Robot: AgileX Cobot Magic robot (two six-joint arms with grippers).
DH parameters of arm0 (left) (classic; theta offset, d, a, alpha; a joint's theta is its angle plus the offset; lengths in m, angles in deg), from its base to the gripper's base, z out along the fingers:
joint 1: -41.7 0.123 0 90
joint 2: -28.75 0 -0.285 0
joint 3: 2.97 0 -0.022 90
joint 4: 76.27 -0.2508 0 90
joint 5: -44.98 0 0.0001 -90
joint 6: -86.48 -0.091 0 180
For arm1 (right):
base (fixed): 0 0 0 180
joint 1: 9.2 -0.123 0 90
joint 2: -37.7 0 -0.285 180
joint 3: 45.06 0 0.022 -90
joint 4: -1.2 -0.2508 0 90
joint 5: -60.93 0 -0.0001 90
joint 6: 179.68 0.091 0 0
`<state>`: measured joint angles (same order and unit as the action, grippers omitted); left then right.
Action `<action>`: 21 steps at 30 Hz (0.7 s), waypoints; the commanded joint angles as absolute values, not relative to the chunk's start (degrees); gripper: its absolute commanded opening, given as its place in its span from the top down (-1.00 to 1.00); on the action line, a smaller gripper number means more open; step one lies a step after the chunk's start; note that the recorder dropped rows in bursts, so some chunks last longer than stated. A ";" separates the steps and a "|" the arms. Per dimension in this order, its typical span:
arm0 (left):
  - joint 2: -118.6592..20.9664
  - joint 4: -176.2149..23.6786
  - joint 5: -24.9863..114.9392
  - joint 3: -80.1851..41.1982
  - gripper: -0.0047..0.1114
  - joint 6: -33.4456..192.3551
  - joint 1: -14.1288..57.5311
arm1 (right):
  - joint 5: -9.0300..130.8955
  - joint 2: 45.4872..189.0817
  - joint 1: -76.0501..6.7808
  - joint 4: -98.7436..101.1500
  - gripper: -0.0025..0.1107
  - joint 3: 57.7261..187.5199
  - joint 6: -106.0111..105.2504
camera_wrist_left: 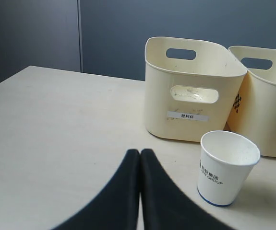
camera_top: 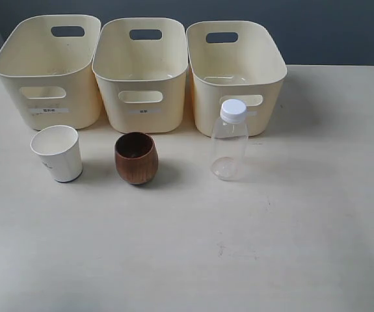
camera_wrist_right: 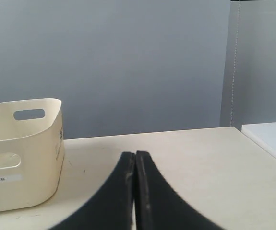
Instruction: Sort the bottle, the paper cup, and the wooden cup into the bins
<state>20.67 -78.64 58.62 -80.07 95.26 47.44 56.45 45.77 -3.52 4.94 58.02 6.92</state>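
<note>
Three cream-yellow plastic tubs with rounded corners stood in a row across the top of the exterior view: the left bin point(camera_top: 47, 71), the middle bin point(camera_top: 141, 75) and the right bin point(camera_top: 235, 75), their sides close together or touching. Below them, on the pale table point(camera_top: 187, 260), three things stood upright in a line, well apart from one another. The small white tapered paper cup point(camera_top: 57, 153) stood at left centre, below the left bin. The rounded dark reddish-brown wooden cup point(camera_top: 136, 158) stood below the middle bin. The clear plastic bottle with a white screw cap point(camera_top: 229, 140) stood just in front of the right bin.

Neither arm showed in the exterior view. In the left wrist view the left gripper point(camera_wrist_left: 140, 152) had its black fingers pressed together, holding nothing; the paper cup point(camera_wrist_left: 226, 167) stood to the right of its tips, near but not touching. In the right wrist view the right gripper point(camera_wrist_right: 135, 154) was likewise closed on nothing, with one bin point(camera_wrist_right: 22, 153) at the frame's left.
</note>
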 commanded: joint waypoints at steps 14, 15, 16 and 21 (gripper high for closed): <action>20.97 -78.71 58.22 -80.19 0.92 95.34 47.12 | 67.18 45.49 -3.18 -23.91 0.97 57.73 12.50; 20.97 -78.71 58.22 -80.19 0.92 95.34 47.12 | 67.03 45.49 -3.18 -23.91 0.97 57.73 12.50; 20.97 -78.71 58.22 -80.19 0.92 95.34 47.12 | 66.14 45.49 -3.18 -23.91 0.97 57.73 12.50; 20.97 -78.71 58.22 -80.19 0.92 95.34 47.12 | 66.73 45.49 -3.18 -23.26 0.97 57.73 12.50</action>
<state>20.67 -78.64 58.62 -80.07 95.26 47.44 66.18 45.77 -3.52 -23.82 57.80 12.65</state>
